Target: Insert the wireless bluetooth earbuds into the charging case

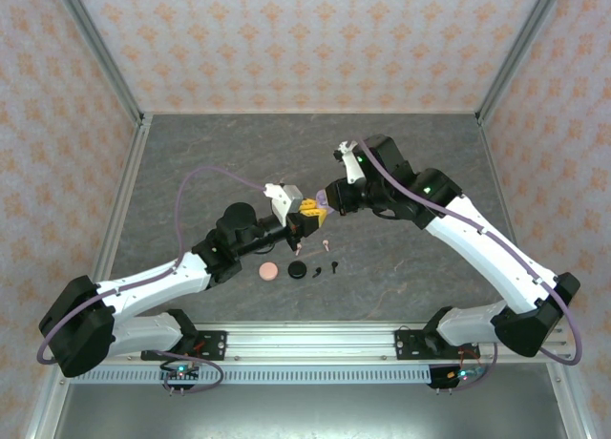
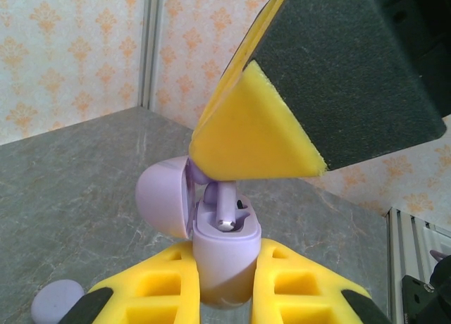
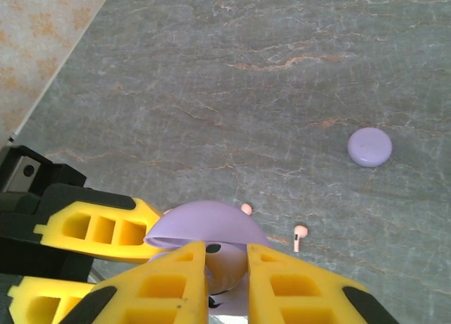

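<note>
I am mid-insertion: L end effector [image 2: 225,290] grasps open case [image 2: 225,250], R end effector [image 3: 225,262] pinches earbud [image 2: 224,206] at its 12 o'clock; next, press stem straight down.

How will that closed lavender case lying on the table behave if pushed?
The closed lavender case lies flat and low, so it probably slides rather than tips. Its smooth, rounded shell looks slippery to pinch. Small, so likely light.
</note>
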You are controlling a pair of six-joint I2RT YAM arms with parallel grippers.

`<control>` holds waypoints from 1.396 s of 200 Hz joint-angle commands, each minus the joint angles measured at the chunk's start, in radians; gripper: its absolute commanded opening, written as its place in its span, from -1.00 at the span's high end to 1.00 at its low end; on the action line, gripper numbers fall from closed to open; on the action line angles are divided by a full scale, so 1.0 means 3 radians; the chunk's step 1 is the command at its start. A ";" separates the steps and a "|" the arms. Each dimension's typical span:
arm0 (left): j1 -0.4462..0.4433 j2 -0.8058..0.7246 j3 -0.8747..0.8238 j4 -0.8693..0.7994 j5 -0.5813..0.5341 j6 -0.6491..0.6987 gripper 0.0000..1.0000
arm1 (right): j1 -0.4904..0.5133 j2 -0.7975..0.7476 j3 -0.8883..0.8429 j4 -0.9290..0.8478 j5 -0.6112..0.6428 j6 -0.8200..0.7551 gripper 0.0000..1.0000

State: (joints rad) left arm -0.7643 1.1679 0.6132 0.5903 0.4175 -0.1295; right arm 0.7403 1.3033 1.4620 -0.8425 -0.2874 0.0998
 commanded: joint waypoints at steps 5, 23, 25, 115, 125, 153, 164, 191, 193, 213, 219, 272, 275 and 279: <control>-0.0014 0.0009 0.0077 0.0045 0.0010 0.0046 1.00 | 0.0023 -0.0075 0.0151 -0.0151 0.0155 -0.0328 0.64; -0.0013 0.0028 0.0097 0.0014 0.0044 0.0053 1.00 | 0.0023 -0.0093 0.0171 -0.0178 0.0151 -0.0487 0.64; -0.0014 0.0031 0.0099 0.0008 0.0049 0.0056 1.00 | 0.0023 -0.0095 0.0169 -0.0182 0.0150 -0.0509 0.64; -0.0014 0.0174 0.0209 -0.0046 0.0175 0.0055 1.00 | 0.0071 -0.0116 0.0144 -0.0198 0.0216 -0.1110 0.64; -0.0014 0.0179 0.0216 -0.0048 0.0181 0.0057 1.00 | 0.0079 -0.0118 0.0132 -0.0198 0.0263 -0.1154 0.64; -0.0011 0.0192 0.0226 -0.0055 0.0186 0.0050 1.00 | 0.0097 -0.0108 0.0097 -0.0189 0.0362 -0.1280 0.64; -0.0014 0.0198 0.0236 -0.0055 0.0188 0.0049 1.00 | 0.0103 -0.0105 0.0094 -0.0189 0.0396 -0.1322 0.64; -0.0014 0.0217 0.0254 -0.0054 0.0198 0.0047 1.00 | 0.0120 -0.0095 0.0078 -0.0182 0.0473 -0.1408 0.64; -0.0014 0.0218 0.0256 -0.0055 0.0198 0.0045 1.00 | 0.0120 -0.0095 0.0077 -0.0181 0.0478 -0.1409 0.64; -0.0015 0.0228 0.0261 -0.0054 0.0204 0.0043 1.00 | 0.0130 -0.0085 0.0076 -0.0184 0.0491 -0.1441 0.64; -0.0014 0.0232 0.0266 -0.0051 0.0204 0.0046 1.00 | 0.0135 -0.0090 0.0071 -0.0188 0.0471 -0.1453 0.64; -0.0017 0.0239 0.0269 -0.0046 0.0204 0.0045 1.00 | 0.0156 -0.0105 0.0015 -0.0212 0.0422 -0.1529 0.64; -0.0016 0.0240 0.0272 -0.0045 0.0204 0.0043 1.00 | 0.0156 -0.0102 0.0014 -0.0216 0.0419 -0.1530 0.64; -0.0015 0.0240 0.0271 -0.0045 0.0204 0.0044 1.00 | 0.0156 -0.0099 0.0014 -0.0215 0.0418 -0.1533 0.64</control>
State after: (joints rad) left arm -0.7643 1.2354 0.6613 0.5648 0.4644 -0.1291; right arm 0.7807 1.2911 1.4761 -0.8764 -0.1753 -0.3340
